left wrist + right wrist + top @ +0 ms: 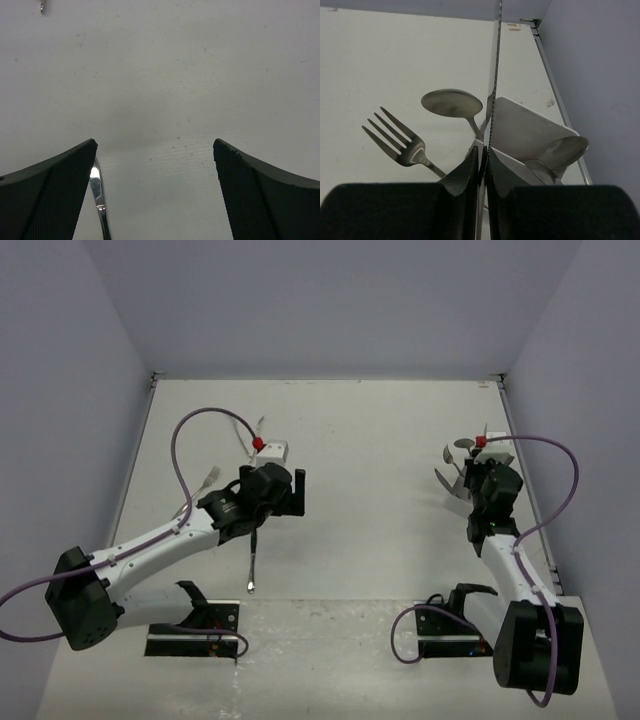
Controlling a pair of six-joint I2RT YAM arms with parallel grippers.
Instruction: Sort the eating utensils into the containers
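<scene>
Crowding the white box (520, 127) are a fork (400, 142) leaning out over its left side, a spoon (452, 102) rising at its left rear, and a second spoon (565, 150) over its right rim. The right gripper (484, 167) sits at the box's near side, fingers pinched almost together on a serrated knife (493, 90) that stands upright. Well left of the box, the left gripper (154, 145) hangs over the table (160, 70), fingers spread wide and holding nothing. A loose utensil handle (98, 192) lies just beside one finger.
</scene>
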